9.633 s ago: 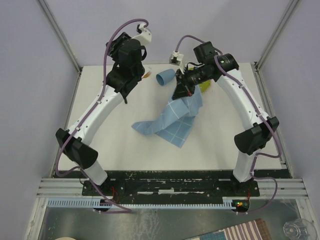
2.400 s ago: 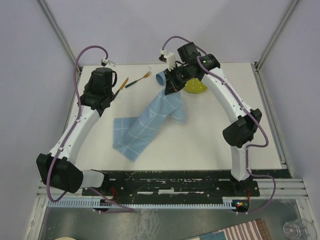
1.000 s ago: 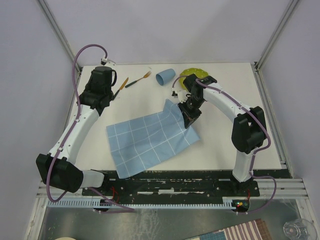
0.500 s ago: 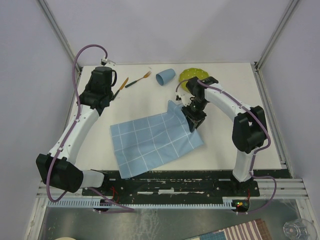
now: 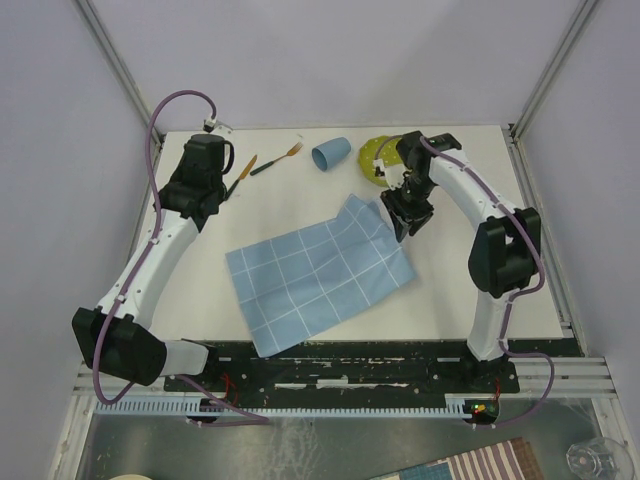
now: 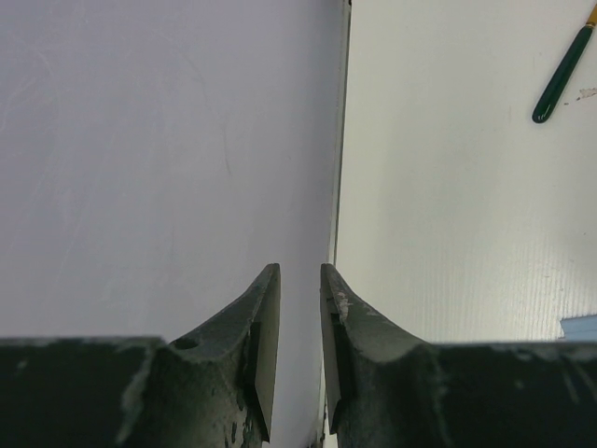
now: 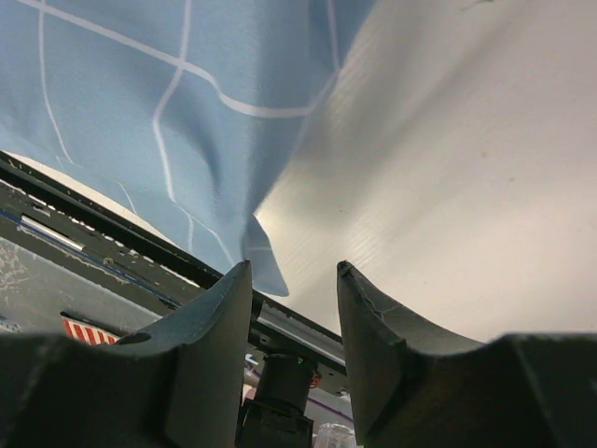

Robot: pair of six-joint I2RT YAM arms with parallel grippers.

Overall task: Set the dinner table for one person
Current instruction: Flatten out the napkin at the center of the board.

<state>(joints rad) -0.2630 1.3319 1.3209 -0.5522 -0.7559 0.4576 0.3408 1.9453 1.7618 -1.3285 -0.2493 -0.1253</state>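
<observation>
Since half a second earlier, the right gripper had been drawn off the cloth toward the far right. The cloth's far corner, ruffled beneath it then, was laid flatter. Some ten seconds back the cloth had hung bunched from that gripper. Now it was spread flat near the middle of the table, askew to its edges. The table was seen stretching away from both arm bases, with everything resting on it. The left arm had moved down and to the left over those ten seconds.

The right arm was bent sharply at the elbow, its wrist lowered just beside the cloth's right edge, its fingers parted and nothing held. The left arm was reached along the table's left edge by the wall. The left gripper was all but closed on nothing, with only a slim gap left. A knife, fork, cup and plate were lined along the far edge.
</observation>
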